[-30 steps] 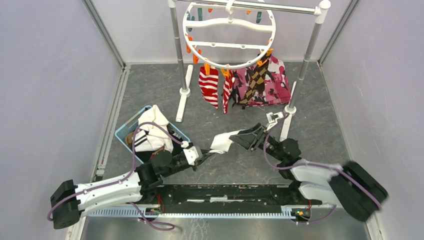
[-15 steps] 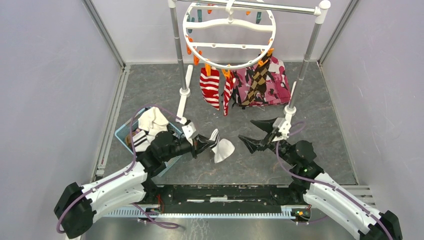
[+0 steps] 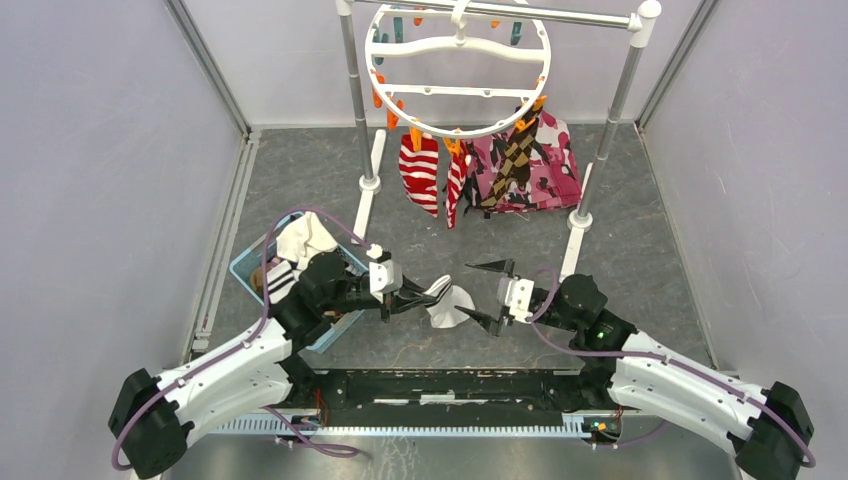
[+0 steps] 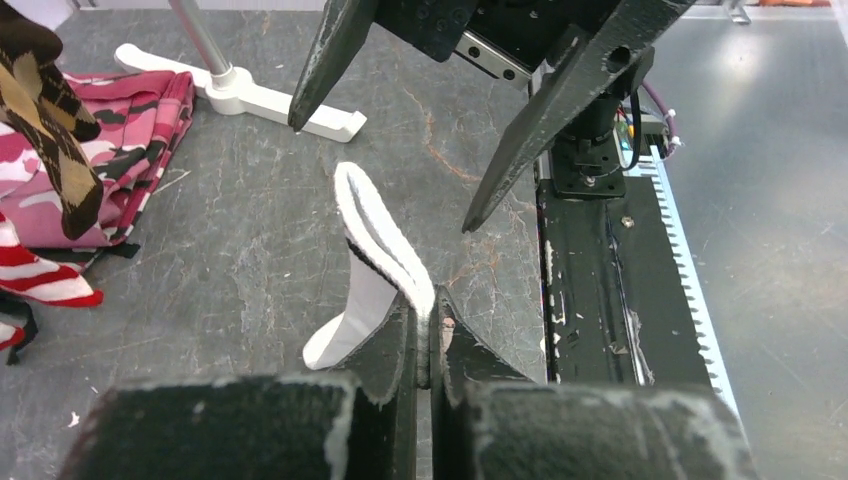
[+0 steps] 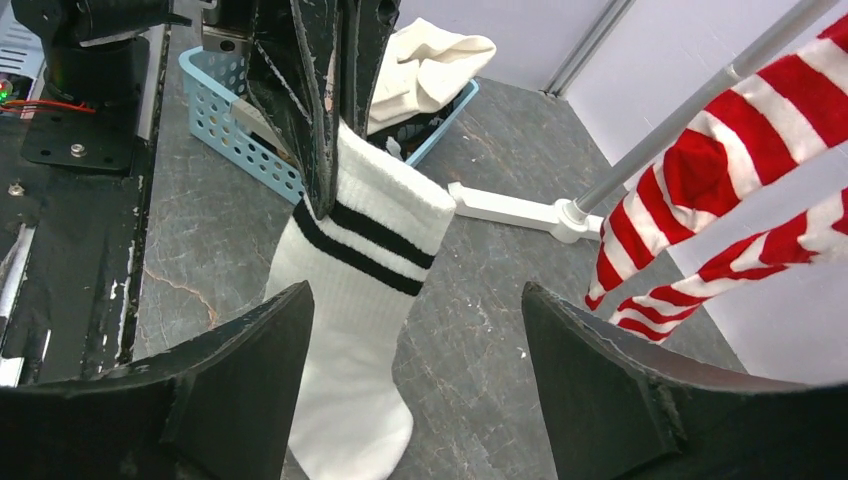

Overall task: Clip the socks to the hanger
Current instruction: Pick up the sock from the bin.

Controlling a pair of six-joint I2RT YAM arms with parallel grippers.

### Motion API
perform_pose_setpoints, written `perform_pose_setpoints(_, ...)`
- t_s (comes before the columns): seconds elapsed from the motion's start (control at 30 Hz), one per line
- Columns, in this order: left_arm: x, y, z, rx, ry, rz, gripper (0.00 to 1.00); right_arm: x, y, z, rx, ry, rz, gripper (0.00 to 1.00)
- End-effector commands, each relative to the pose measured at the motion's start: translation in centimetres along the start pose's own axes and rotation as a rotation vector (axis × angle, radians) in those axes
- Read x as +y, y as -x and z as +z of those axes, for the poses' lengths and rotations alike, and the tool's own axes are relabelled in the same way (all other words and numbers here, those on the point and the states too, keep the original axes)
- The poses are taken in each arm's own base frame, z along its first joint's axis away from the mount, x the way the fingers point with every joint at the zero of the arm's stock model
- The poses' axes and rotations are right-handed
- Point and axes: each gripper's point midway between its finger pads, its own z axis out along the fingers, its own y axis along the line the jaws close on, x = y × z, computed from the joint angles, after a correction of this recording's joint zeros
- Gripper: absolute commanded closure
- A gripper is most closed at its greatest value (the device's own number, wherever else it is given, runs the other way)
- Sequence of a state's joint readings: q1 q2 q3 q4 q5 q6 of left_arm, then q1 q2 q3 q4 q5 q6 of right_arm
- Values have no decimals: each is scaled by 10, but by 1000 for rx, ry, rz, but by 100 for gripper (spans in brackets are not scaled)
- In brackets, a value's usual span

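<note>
A white sock (image 3: 452, 302) (image 5: 360, 290) with two dark cuff stripes hangs from my left gripper (image 3: 430, 293) (image 4: 428, 305), shut on its cuff edge, toe just above the floor. My right gripper (image 3: 488, 296) (image 5: 415, 292) is open and faces the sock from the right, a finger on either side of it without touching. The hanger (image 3: 458, 132) hangs from the rail at the back. Two red-and-white striped socks (image 3: 420, 170) and a brown argyle sock (image 3: 512, 160) are clipped to its front rim.
A blue basket (image 3: 250, 262) with more white cloth sits behind the left arm, partly under it. The rail's poles (image 3: 357, 100) and white feet (image 3: 366, 205) stand behind the grippers. A pink camouflage cloth (image 3: 552, 165) lies under the hanger.
The right gripper let go of the sock's far end, drew back toward the right pole, then swung round to face the sock, open. The left gripper kept its hold on the cuff.
</note>
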State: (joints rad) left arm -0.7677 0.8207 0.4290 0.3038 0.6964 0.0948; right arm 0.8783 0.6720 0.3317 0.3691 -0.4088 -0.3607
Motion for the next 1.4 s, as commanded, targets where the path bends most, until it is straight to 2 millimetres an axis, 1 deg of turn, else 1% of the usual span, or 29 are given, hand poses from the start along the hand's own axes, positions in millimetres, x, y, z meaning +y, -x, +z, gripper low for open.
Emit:
perform_pose_setpoints(0.0,-4,20,-2,-43,-48,146,98,-6,22,6,-47,9,-84,19)
perform_pose_setpoints(0.2,-12,21,0,-54,-103,133,98,5,21,17,-54,69,-54,29)
perform_pose_setpoints(0.43,-17,25,0,-71,-132,135,98,6,23,25,-59,87,-56,37)
perform_pose_setpoints(0.57,-17,25,0,-73,-127,133,98,13,27,27,-81,120,-46,45)
perform_pose_setpoints(0.77,-12,25,0,-71,-99,128,98,18,28,29,-85,148,-38,59)
perform_pose_setpoints(0.9,-9,25,-1,-74,-72,124,98,20,27,28,-80,154,-33,71)
perform_pose_setpoints(1.0,-5,24,0,-76,-48,113,98,21,29,28,-87,157,-23,82)
perform_pose_setpoints(1.07,2,24,0,-73,-7,93,98,21,30,27,-87,153,-17,89)
perform_pose_setpoints(1.13,16,22,-1,-65,84,64,97,16,30,26,-78,125,-5,94)
perform_pose_setpoints(1.17,20,21,-2,-64,111,50,94,13,29,25,-68,106,5,97)
perform_pose_setpoints(1.23,32,19,-5,-60,187,31,82,3,26,23,-35,44,30,100)
perform_pose_setpoints(1.3,40,16,-9,-62,246,15,77,-5,23,21,-10,-3,49,100)
perform_pose_setpoints(1.33,45,16,-11,-67,279,3,72,-7,20,19,-2,-26,61,100)
perform_pose_setpoints(1.37,48,17,-13,-76,307,-9,62,-10,19,17,3,-47,68,100)
